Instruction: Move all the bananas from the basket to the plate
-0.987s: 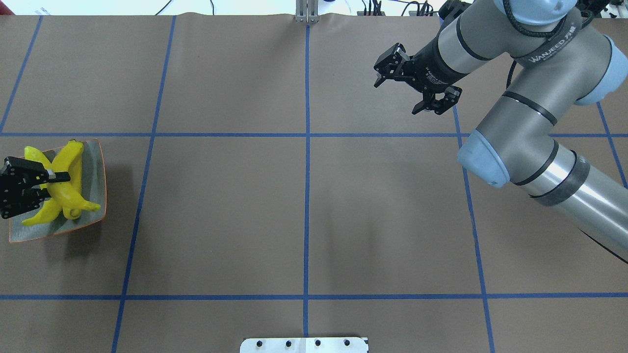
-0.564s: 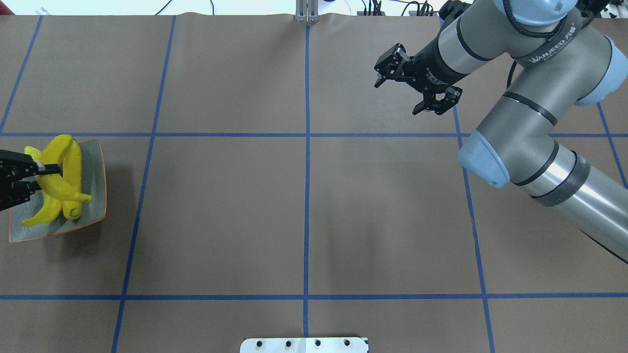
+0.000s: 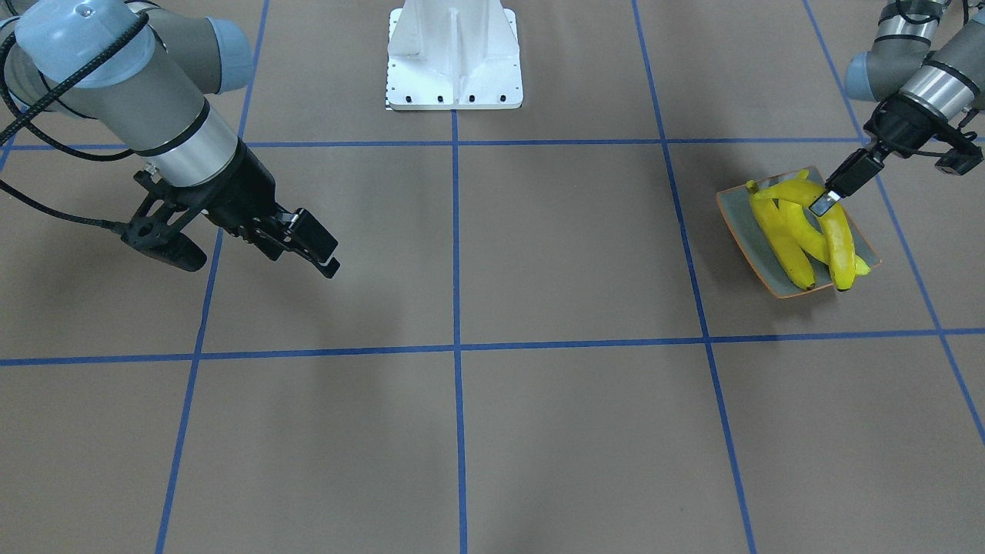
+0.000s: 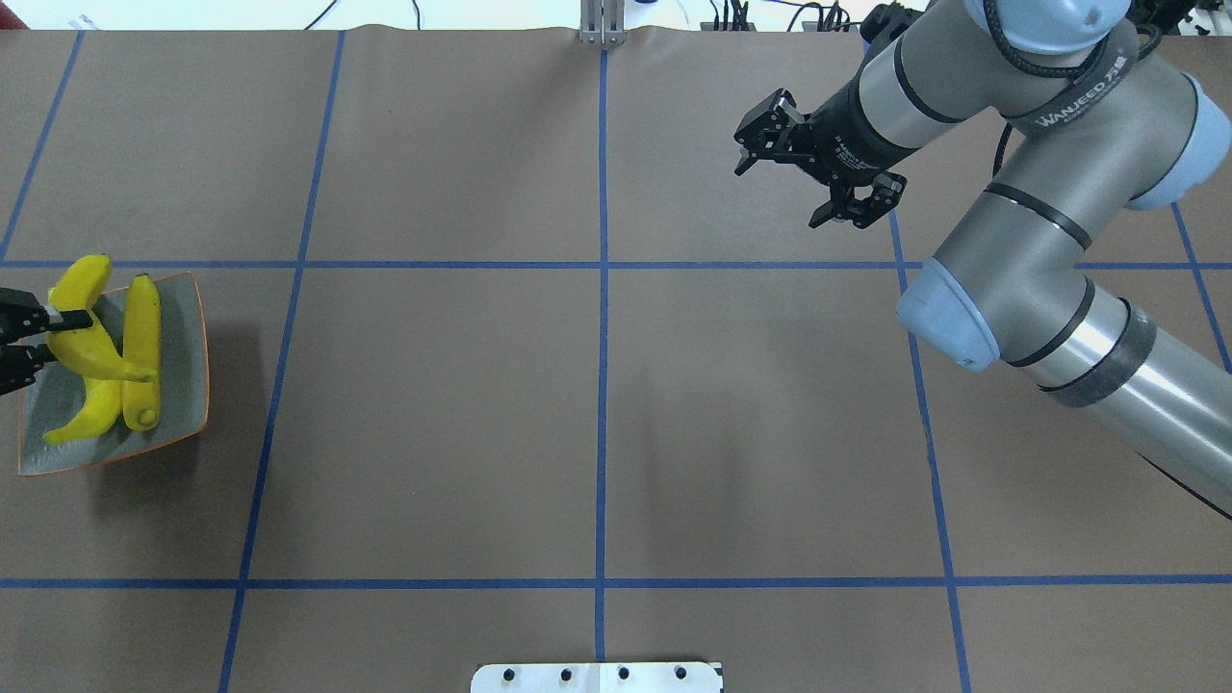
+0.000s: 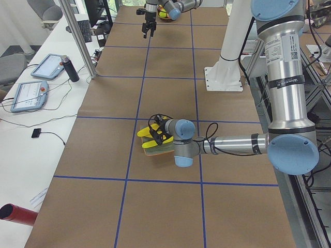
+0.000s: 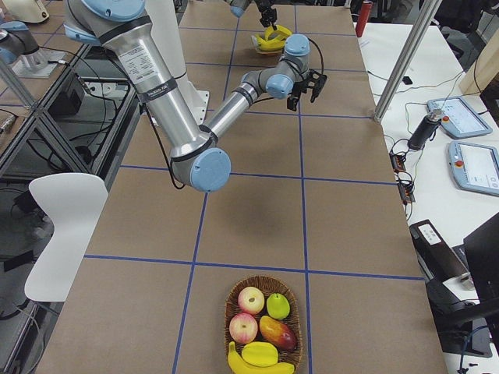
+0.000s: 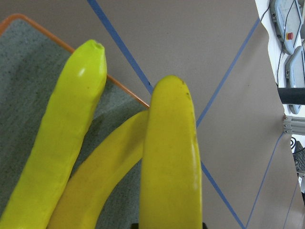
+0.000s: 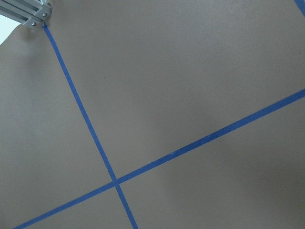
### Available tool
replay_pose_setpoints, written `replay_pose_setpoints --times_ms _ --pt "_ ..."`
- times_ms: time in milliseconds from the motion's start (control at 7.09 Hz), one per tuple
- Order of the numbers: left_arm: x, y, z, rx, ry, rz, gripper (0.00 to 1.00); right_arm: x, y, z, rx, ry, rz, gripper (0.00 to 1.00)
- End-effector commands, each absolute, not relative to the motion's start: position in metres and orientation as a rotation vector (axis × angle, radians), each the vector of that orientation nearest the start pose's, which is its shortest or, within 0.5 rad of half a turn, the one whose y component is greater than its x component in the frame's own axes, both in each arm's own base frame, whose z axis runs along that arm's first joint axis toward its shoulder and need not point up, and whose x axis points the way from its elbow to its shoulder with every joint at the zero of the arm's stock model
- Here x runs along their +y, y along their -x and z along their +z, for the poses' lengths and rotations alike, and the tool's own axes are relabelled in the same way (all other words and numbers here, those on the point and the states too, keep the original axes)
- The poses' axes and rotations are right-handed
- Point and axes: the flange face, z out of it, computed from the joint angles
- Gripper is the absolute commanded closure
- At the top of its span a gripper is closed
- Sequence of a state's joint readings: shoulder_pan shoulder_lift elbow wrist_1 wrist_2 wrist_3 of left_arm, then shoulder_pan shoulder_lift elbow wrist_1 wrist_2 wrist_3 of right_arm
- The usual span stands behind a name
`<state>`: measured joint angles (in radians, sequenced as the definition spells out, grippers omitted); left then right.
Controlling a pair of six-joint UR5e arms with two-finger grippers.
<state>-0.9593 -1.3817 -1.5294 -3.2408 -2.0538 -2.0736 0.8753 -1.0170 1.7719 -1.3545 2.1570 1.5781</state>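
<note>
Left gripper (image 4: 60,337): we find it at the table's left end, over the plate's left side. Its fingers (image 4: 58,320) are clamped across the middle of one banana.
Held banana (image 7: 171,157): it slants across the plate. Its far end overhangs the far rim and its near tip sits over the straight banana. We cannot tell whether it touches the fruit beneath.
Two other bananas (image 4: 142,337): both lie in the plate, one straight along the right side and one curving toward the near left corner.
Plate (image 4: 185,385): it sits flat on the table (image 4: 433,433), just on the near side of a blue tape line (image 4: 433,265).
Right gripper (image 4: 778,192): it hangs in the air over the far right part of the table. Its fingers are spread wide, with nothing between them.
Basket (image 6: 265,278): it stands at the table's right end, well apart from the plate.
Fourth banana (image 6: 261,368): it lies in the basket with other fruit (image 6: 251,300).
Change: since a second ago, we see that the held banana has swung toward the table's left end. Its near tip has left the plate's right side, and the left gripper has drawn back with it. The right gripper has barely shifted.
</note>
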Motion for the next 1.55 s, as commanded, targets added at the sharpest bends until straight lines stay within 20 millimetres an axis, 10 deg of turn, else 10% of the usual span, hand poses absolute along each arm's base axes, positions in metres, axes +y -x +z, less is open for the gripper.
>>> replay_pose_setpoints --times_ms 0,141,423,1128,1410 --pt "-0.379 -0.159 0.586 1.503 0.070 -0.842 1.00 -0.537 0.347 0.220 -1.091 0.093 0.508 0.00" --pt "-0.379 -0.159 0.588 1.501 0.071 -0.844 1.00 -0.536 0.348 0.220 -1.089 0.095 0.507 0.00" --pt "-0.371 -0.154 0.592 1.512 0.068 -0.826 0.01 -0.536 0.348 0.220 -1.091 0.095 0.506 0.00" --pt "-0.367 -0.152 0.594 1.553 0.082 -0.773 0.00 -0.535 0.344 0.218 -1.096 0.097 0.503 0.00" --pt "-0.449 -0.123 0.542 1.519 0.117 -0.810 0.00 -0.545 0.322 0.237 -1.073 0.053 0.461 0.00"
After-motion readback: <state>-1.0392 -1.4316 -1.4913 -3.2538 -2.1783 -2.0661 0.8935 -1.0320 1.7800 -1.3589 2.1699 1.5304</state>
